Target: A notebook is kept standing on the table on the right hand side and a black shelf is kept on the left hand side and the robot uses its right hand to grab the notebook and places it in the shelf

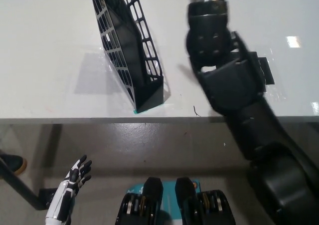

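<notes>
the black slotted plastic shelf (130,45) stands on the white table (45,45) near its front edge, its long axis running from the near edge away toward the top. the black right arm (234,85) reaches up beside it; its hand is out of frame. the white left hand (70,187) rests low, fingers spread. the notebook cannot be made out.

Black shelf (130,48) stands left on table (45,45); right arm (234,85) reaches far; left hand (70,187) open below.
</notes>
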Motion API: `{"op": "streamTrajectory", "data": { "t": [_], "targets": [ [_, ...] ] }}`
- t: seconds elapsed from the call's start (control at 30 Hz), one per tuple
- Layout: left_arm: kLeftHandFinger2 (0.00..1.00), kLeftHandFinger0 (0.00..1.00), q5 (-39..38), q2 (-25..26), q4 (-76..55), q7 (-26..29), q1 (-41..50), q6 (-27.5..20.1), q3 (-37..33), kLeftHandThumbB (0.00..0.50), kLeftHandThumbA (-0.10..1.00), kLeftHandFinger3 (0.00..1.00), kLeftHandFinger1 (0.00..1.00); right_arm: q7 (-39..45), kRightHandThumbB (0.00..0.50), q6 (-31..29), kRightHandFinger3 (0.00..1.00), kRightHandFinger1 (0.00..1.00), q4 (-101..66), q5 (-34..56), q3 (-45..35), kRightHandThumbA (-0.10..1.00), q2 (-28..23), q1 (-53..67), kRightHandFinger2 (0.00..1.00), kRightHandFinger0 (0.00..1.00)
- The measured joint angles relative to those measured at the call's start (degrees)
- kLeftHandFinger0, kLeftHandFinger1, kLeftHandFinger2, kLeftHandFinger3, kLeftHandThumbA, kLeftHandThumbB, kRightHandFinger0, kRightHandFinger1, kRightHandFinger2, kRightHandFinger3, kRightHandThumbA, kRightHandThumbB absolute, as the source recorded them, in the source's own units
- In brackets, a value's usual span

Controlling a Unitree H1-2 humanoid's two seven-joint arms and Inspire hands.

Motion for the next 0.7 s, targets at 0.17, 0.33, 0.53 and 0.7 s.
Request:
{"op": "streamTrajectory", "data": {
  "t": [0.17, 0.33, 0.53, 0.7],
  "targets": [
    [1.00, 1.00, 0.0, 0.0, 0.1, 0.0, 0.0, 0.1, 0.0, 0.078, 1.00, 1.00, 1.00, 2.1, 0.499, 2.8, 1.00, 1.00, -11.3, 0.0, -0.7, 1.00, -3.3, 4.5, 1.00, 1.00],
    [1.00, 1.00, 0.0, 0.0, 0.4, 0.0, 0.0, 0.1, 0.0, 0.079, 1.00, 1.00, 1.00, 4.1, 0.500, 5.2, 1.00, 1.00, -21.8, 0.2, -1.0, 1.00, -6.3, 11.3, 1.00, 1.00],
    [1.00, 1.00, 0.1, -0.1, 0.4, 0.0, 0.0, 0.1, 0.0, 0.077, 1.00, 1.00, 1.00, 5.8, 0.491, 6.9, 1.00, 1.00, -34.5, 0.6, -1.3, 1.00, -9.3, 21.4, 1.00, 1.00],
    [1.00, 1.00, 0.1, -0.1, 0.4, 0.0, -0.1, 0.1, 0.0, 0.104, 1.00, 1.00, 1.00, 7.4, 0.444, 7.4, 1.00, 1.00, -45.4, 0.8, -1.3, 1.00, -10.9, 31.8, 1.00, 1.00]
  ]
}}
